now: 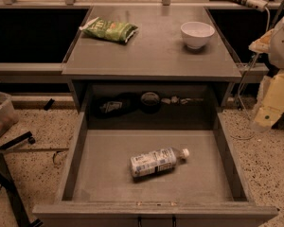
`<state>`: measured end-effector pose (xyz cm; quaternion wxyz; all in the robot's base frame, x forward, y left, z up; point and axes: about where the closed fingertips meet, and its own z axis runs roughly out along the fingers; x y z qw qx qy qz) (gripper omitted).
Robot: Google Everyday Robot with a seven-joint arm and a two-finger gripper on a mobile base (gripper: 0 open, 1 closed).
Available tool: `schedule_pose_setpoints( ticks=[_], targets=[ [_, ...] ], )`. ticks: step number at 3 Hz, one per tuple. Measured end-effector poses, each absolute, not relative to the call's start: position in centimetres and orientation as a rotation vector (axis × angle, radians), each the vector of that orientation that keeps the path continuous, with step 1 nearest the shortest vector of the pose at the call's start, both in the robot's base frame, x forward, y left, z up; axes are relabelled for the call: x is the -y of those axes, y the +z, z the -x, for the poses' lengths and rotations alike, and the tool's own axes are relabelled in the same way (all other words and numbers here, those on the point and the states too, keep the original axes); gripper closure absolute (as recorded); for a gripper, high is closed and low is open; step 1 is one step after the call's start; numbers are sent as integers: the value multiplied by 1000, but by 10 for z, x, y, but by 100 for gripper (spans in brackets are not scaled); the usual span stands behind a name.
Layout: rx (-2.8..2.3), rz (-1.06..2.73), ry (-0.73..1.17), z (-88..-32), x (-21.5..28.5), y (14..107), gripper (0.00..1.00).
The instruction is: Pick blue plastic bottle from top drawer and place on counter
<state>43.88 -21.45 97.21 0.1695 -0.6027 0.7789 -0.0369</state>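
The blue plastic bottle (157,161) lies on its side on the flat bottom of the open top drawer (109,174), white cap pointing right. The drawer is pulled fully out below the counter (151,56). My arm and gripper (272,103) hang at the right edge of the view, beside the cabinet and well to the right of and above the bottle. Nothing is in the gripper's reach in this view; it stands apart from the drawer's right wall.
A green snack bag (109,30) lies at the counter's back left and a white bowl (197,34) at its back right. Dark objects (132,103) sit in the recess behind the drawer. A chair base (9,145) stands on the left floor; cables hang at right.
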Motion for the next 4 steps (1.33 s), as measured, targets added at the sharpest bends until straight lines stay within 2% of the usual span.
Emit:
schedule_pose_setpoints(
  ticks=[1, 3, 4],
  targets=[
    [-2175, 1683, -61, -433, 203, 941, 0],
    [-2052, 1738, 141, -423, 139, 841, 0],
    [-2001, 1774, 166, -426, 111, 820, 0]
  ],
)
